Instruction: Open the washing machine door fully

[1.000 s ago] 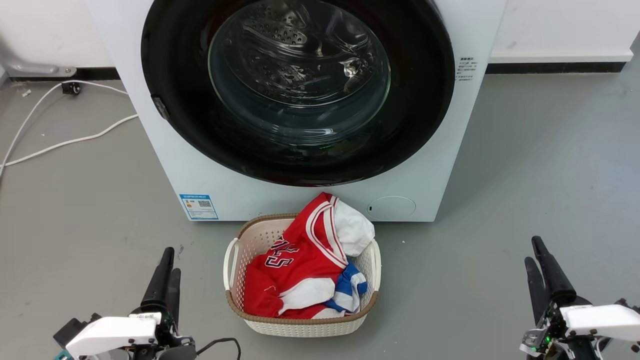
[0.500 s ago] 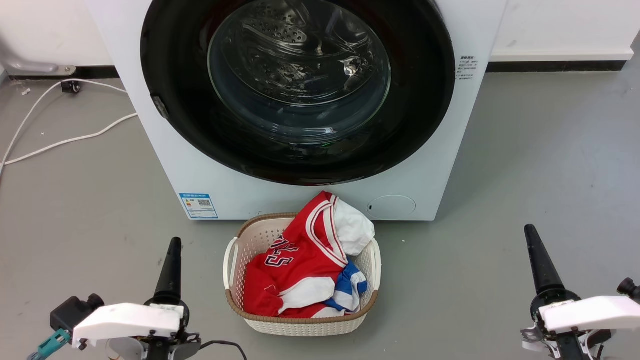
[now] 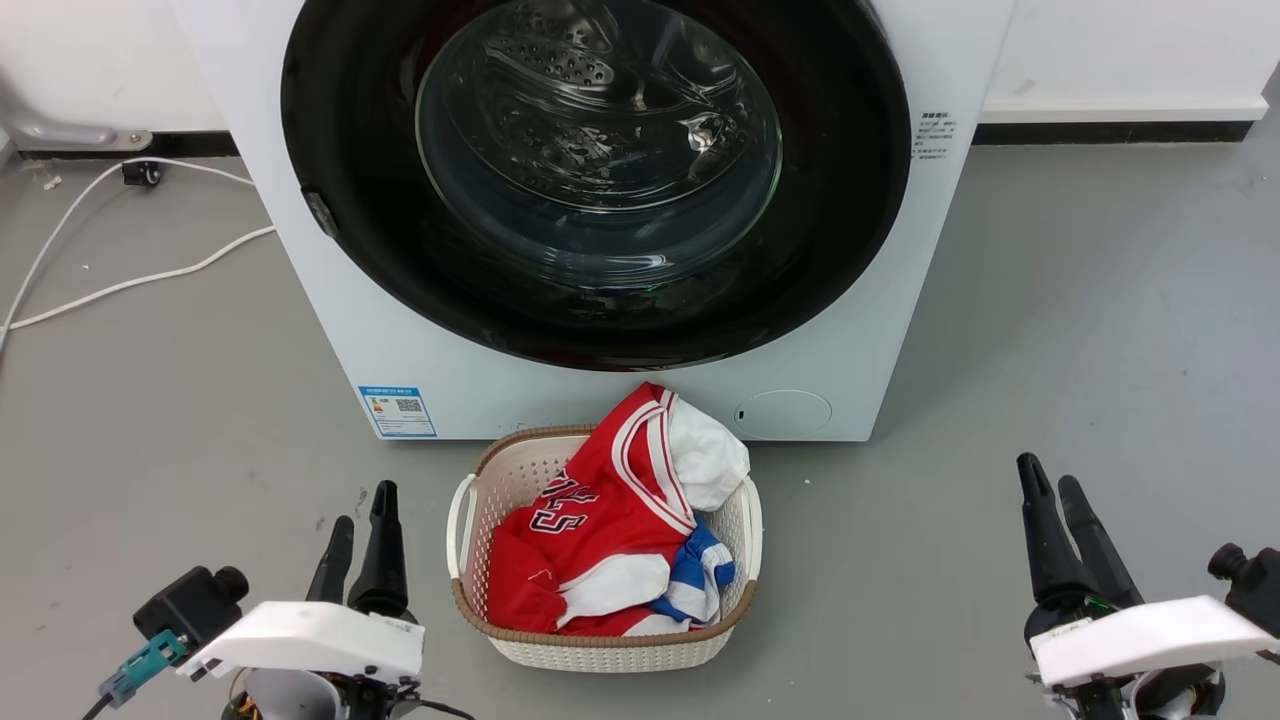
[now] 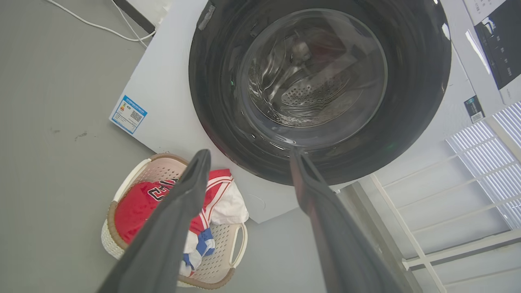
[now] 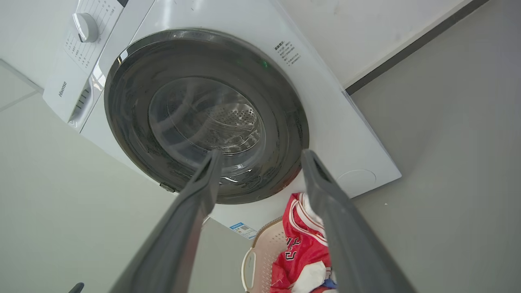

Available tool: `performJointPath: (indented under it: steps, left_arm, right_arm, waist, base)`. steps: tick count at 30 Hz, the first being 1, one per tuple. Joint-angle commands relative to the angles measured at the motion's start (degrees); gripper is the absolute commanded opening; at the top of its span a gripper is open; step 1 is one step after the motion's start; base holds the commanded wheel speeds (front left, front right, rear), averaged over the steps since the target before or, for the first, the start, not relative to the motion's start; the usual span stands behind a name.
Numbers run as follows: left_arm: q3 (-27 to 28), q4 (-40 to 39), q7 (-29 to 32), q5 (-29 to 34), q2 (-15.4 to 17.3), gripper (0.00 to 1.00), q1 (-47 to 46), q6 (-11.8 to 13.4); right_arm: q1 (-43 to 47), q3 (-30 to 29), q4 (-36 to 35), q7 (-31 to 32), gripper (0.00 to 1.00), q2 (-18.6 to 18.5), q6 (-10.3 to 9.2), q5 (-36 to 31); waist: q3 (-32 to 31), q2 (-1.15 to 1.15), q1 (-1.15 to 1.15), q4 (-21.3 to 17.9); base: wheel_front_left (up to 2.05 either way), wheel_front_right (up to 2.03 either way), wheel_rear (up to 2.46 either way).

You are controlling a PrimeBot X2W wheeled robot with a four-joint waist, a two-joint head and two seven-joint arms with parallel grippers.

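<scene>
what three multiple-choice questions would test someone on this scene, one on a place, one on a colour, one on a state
1. Where does the basket stand relative to the washing machine?
A. on top of it
B. on the floor in front of it
C. behind it

2. What colour is the big jersey in the basket?
A. green
B. red
C. yellow

3. How is the door?
A. shut
B. swung wide open
C. taken off

Answers: 1 B, the basket sits on the grey floor just below the door. 2 B, the jersey is red with white trim. 3 A, the black door lies flush against the machine's front.
</scene>
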Motion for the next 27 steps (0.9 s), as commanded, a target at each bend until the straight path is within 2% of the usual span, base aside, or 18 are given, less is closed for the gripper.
performJointPath:
  steps: [1, 17, 27]
  left_arm:
    - [-0.7, -1.2, -0.7, 2.4, 0.9, 1.0, -0.4, 0.7]
    - [-5.2, -3.5, -3.6, 13.2, 2.8, 1.0, 0.2, 3.9]
    - [-6.4, -3.9, -5.1, 18.6, 3.2, 1.0, 0.8, 5.0]
  right_arm:
    - [-0.3, 0.3, -1.4, -0.7, 1.0, 0.0, 0.1, -2.7]
    - [1.1, -0.5, -4.0, -3.6, 1.0, 0.0, 0.11, -15.7]
    - [1.9, -0.3, -5.2, -5.0, 1.0, 0.0, 0.12, -20.5]
  waist:
    - [0.0, 0.0, 0.0, 0.0]
    - [0.2, 0.0, 0.0, 0.0]
    - [0.1, 0.0, 0.0, 0.0]
  base:
    - [0.0, 0.0, 0.0]
    - [0.0, 0.0, 0.0]
    - [0.0, 0.0, 0.0]
